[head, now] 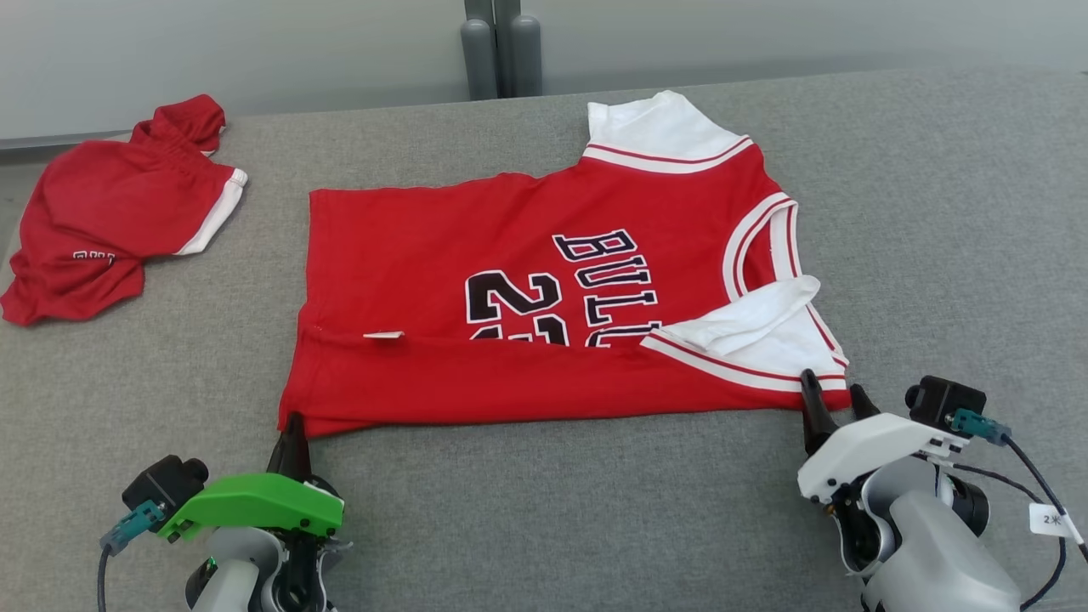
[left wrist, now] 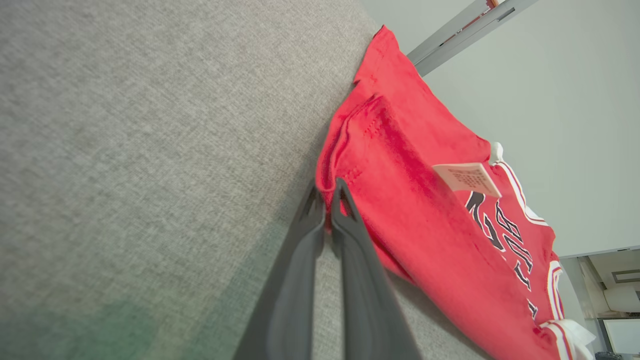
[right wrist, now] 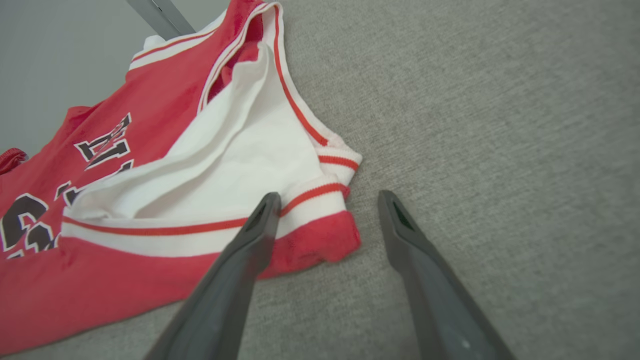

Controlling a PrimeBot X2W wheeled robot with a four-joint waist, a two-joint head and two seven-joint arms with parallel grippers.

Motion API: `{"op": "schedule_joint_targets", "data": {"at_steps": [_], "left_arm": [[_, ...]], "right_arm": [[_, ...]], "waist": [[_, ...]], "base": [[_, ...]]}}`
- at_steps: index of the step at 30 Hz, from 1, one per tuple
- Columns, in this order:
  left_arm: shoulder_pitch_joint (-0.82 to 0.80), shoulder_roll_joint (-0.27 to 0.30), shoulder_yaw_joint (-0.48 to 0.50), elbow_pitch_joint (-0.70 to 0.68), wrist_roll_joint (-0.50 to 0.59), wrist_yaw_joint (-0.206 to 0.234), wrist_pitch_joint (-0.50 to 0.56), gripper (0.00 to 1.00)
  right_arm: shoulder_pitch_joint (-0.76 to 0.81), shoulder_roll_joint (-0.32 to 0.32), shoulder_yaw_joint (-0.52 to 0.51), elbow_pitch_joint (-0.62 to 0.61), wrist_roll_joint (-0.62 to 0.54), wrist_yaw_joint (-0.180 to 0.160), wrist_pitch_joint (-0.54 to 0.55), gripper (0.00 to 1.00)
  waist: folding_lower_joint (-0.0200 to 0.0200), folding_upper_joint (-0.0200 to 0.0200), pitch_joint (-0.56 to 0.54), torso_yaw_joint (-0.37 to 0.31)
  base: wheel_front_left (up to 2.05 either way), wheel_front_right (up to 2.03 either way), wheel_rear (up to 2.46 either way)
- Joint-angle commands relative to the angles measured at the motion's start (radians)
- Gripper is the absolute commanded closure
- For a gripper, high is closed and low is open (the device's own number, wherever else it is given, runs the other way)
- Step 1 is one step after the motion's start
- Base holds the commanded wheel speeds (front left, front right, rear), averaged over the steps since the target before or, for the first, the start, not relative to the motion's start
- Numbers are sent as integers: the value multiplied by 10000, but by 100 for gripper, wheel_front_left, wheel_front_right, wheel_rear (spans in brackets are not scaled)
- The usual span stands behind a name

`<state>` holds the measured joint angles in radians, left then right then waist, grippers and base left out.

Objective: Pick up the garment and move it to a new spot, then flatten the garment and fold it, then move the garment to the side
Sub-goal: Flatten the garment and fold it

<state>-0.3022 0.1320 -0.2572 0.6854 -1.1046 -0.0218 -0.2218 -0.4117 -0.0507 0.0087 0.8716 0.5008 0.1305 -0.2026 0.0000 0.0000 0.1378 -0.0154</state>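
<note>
left end effector point(left wrist: 327, 194) pinched shut on red Bulls jersey point(head: 476, 246) hem corner; right end effector point(right wrist: 330, 197) spread, straddling its shoulder corner on grey table point(head: 595, 510).

The right gripper point(right wrist: 328, 196) holds its two long dark fingers point(right wrist: 235, 270) spread wide apart, low over a grey woven tabletop point(right wrist: 500, 125). The left finger crosses the near hem of a red cloth jersey point(right wrist: 100, 280) with black lettering, and the right one lies over bare tabletop. The jersey's near right corner, where a white sleeve point(right wrist: 240, 170) edged with red stripes lies rumpled over the red, sits between the fingertips. A pale wall point(right wrist: 60, 50) stands at the far left.
</note>
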Motion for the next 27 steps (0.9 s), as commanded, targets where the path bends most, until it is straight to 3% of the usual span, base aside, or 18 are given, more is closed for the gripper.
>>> {"op": "schedule_joint_targets", "data": {"at_steps": [1, 2, 3, 4, 6, 10, 18, 27], "left_arm": [[-21, 80, 57, 20, 117, 11, -74, 100], [-36, 83, 62, 24, 120, 7, -86, 100], [-58, 89, 69, 31, 124, 0, -101, 100], [-78, 100, 70, 30, 144, -17, -104, 100], [-126, 108, 47, -34, 185, -126, -145, 100], [-191, 135, 3, -235, 307, -310, -233, 100], [297, 332, 144, -1517, 526, -552, -360, 100], [2210, 479, -169, -3447, 552, 6, 44, 100]], "right_arm": [[-180, 8, 110, 269, 146, 3, 178, 0], [-282, 11, 188, 402, 245, 3, 284, 0], [-412, 13, 293, 562, 445, 3, 450, 18], [-519, 31, 419, 687, 630, 3, 610, 53], [-813, 43, 637, 978, 911, 5, 834, 100], [-1192, -14, 710, 923, 1165, 3, 767, 100], [-852, -876, 750, -362, 1768, -1, 989, 100], [1172, -1354, 218, -2751, 2199, -6, 1867, 100]], "waist": [[0, 0, 41, 50], [0, 0, 51, 59], [0, 0, 60, 67], [0, 0, 65, 67], [0, 0, 57, 61], [0, 0, 18, 77], [0, 0, -128, 36], [0, 0, -222, -52]], "base": [[0, 0, 0], [0, 0, 0], [0, 0, 0], [0, 0, 0], [0, 0, 0], [0, 0, 0], [0, 0, 0], [0, 0, 0]]}}
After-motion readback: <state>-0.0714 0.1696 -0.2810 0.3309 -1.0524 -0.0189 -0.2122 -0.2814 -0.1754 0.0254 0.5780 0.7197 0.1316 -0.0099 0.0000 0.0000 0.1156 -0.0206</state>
